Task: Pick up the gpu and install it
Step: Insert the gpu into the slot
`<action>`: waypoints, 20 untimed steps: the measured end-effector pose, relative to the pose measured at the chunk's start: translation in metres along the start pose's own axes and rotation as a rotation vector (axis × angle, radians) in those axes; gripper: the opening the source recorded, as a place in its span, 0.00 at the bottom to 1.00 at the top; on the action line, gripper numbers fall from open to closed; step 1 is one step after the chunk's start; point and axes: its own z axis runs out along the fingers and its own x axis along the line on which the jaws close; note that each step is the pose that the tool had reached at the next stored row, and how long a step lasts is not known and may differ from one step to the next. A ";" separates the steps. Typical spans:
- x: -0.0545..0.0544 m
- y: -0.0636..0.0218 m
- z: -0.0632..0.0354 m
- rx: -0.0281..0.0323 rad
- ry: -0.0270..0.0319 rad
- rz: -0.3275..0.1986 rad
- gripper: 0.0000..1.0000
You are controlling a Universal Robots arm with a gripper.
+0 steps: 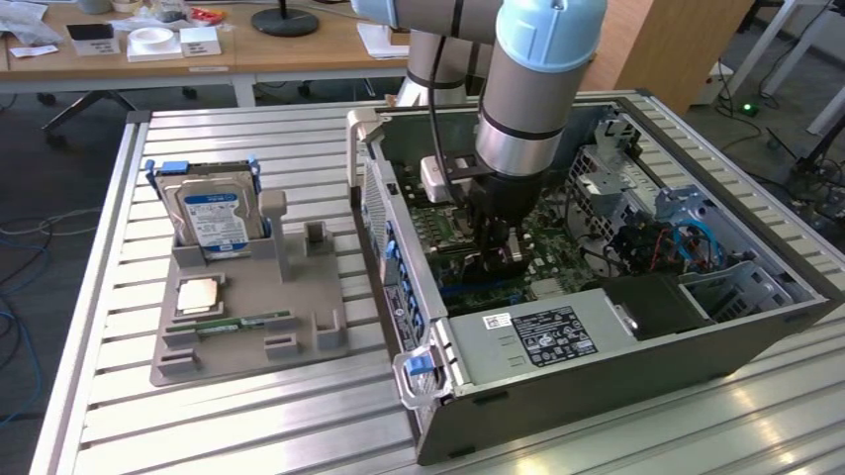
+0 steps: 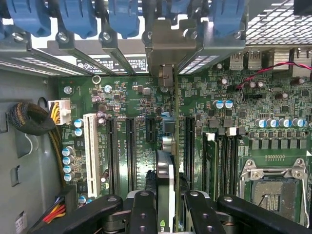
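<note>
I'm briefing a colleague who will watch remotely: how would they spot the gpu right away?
Find the open computer case on the slatted table, then the gripper lowered over its green motherboard. The gpu is the thin card held edge-on between the fingers, above the long slots, unlike the hard drive outside.

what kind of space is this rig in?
Looks like a lab or workshop, probably for PC assembly. An open computer case lies on a slatted aluminium table beside a grey parts fixture holding a hard drive. Office desks stand behind it.

no legible text on any label
</note>
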 end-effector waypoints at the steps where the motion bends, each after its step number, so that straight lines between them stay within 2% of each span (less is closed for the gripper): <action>1: 0.000 0.0000 0.0000 0.0001 0.0000 0.000 0.27; 20: 0.000 -0.0003 0.0000 0.0002 0.0003 0.008 0.27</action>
